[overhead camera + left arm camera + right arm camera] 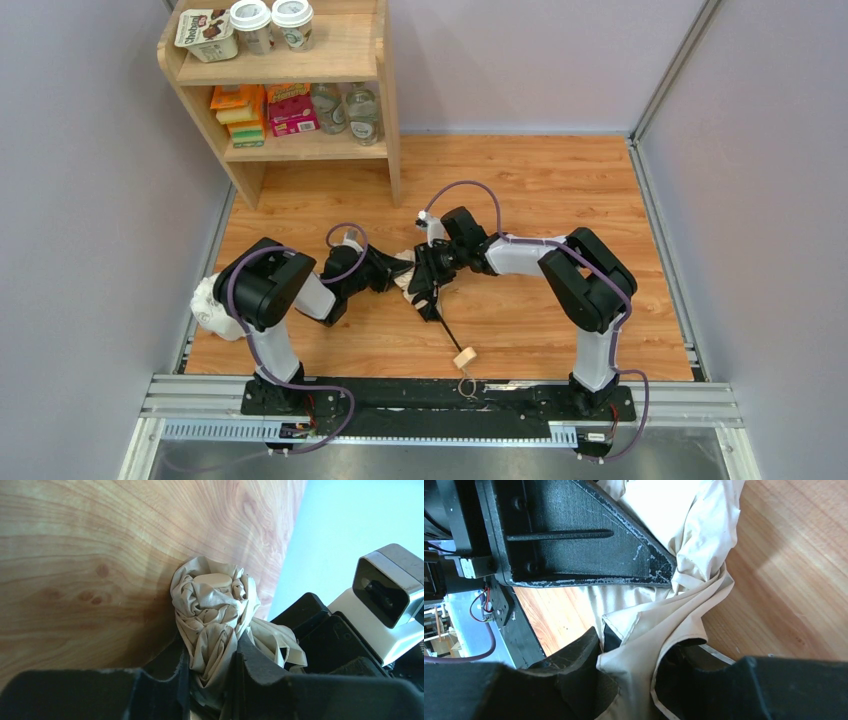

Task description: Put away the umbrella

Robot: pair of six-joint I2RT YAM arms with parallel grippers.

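Well, you have the umbrella mid-table, between the two arms, with its shaft and handle trailing toward the bases. The left gripper pinches the bunched canopy. The right gripper pinches a looser fold just beside it. Both holds are on cloth only (nothing grips the shaft), so pulling the arms apart could slip a fold free or undo the bundle. Lift too fast and the dangling handle may swing or snag on the rail. The grippers sit very close, so a twist could knock them together.
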